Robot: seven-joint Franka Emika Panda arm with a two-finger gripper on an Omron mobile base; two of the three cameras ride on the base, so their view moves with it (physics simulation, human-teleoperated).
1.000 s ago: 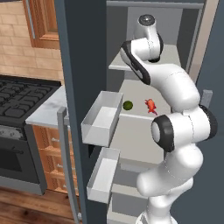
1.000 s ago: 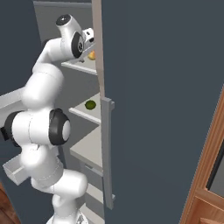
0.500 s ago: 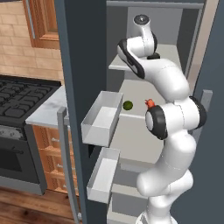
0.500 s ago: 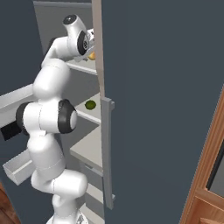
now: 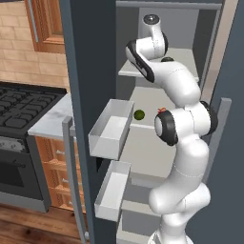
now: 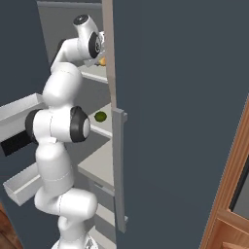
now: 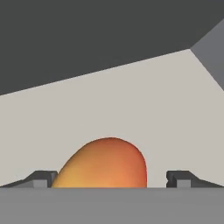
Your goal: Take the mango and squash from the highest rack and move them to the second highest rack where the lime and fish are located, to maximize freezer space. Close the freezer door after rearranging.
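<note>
In the hand view the yellow-orange mango (image 7: pixel 105 164) lies on the pale top shelf (image 7: pixel 131 100), between my gripper's (image 7: pixel 109 180) two dark fingertips (image 7: pixel 41 178). The gripper is open, with a gap between the right tip and the fruit. From the right base view a sliver of the mango (image 6: pixel 102 61) shows past my hand. One rack down sit the lime (image 5: pixel 138 114) (image 6: pixel 100 116) and the red-orange fish (image 5: pixel 162 111), which is mostly behind my elbow. A dark rounded shape (image 5: pixel 167 59) on the top rack may be the squash. The freezer door (image 5: pixel 78 95) stands wide open.
Two pale bins (image 5: pixel 112 128) (image 5: pixel 112 190) jut from the open door's inner face, close to my arm's left. A grey bar handle (image 5: pixel 69 167) runs down the door edge. A dark panel with its own handle (image 6: pixel 119 170) bounds the freezer's right side. A stove (image 5: pixel 19 109) stands at far left.
My arm has reached deeper along the top rack, with the wrist swinging up and inward and the elbow shifting toward the shelves. The lime and the door have stayed put.
</note>
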